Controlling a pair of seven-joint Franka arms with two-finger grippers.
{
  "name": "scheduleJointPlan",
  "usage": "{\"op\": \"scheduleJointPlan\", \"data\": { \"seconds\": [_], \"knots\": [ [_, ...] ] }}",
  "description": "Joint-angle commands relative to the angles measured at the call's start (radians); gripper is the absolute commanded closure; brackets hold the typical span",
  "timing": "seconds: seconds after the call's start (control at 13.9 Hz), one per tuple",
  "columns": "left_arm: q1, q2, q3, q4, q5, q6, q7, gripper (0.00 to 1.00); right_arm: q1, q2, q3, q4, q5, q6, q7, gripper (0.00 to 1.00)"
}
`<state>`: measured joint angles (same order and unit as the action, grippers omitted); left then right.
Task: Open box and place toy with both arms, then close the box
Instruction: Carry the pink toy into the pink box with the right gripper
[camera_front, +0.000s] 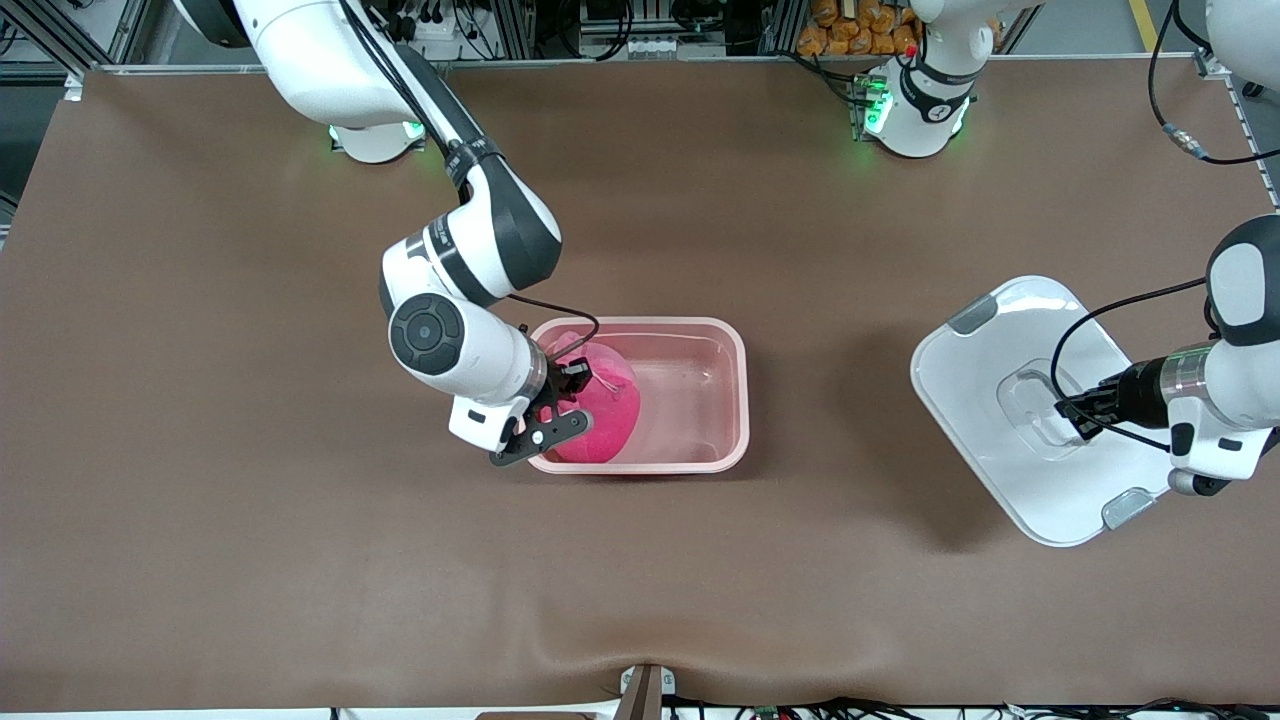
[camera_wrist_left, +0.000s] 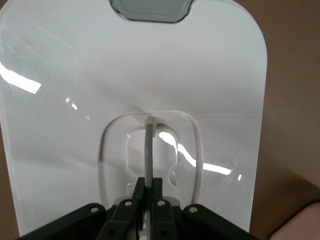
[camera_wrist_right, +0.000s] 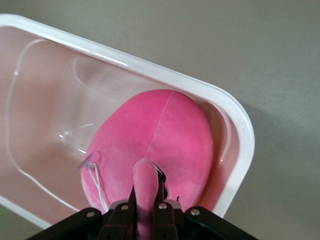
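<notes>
Right gripper pinches a nub of the toy inside the open box; left gripper grips the lid handle, lid seemingly lifted off the table

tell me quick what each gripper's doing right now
left gripper: shut on the lid's handle.
right gripper: shut on the pink plush toy, inside the open box.

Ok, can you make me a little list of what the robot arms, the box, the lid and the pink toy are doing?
box: open, mid-table
toy: over the box's end toward the right arm
right gripper: shut on the toy's nub
lid: off, toward the left arm's end
left gripper: shut on the lid's handle
</notes>
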<state>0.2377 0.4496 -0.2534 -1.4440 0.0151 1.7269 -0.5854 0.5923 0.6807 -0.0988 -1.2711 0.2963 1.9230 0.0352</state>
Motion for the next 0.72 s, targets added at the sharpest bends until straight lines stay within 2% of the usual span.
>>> {"op": "scheduleJointPlan", "data": {
  "seconds": [0.0,0.65],
  "knots": [
    [0.011,-0.012,-0.004,0.001,-0.017,-0.004,0.035,1.0,0.009,0.019,-0.002,0.004,-0.069,0.004,-0.003,1.0],
    [0.023,-0.017,-0.004,0.002,-0.017,-0.007,0.048,1.0,0.072,0.059,-0.001,0.006,-0.052,0.137,0.015,1.0]
  ]
}}
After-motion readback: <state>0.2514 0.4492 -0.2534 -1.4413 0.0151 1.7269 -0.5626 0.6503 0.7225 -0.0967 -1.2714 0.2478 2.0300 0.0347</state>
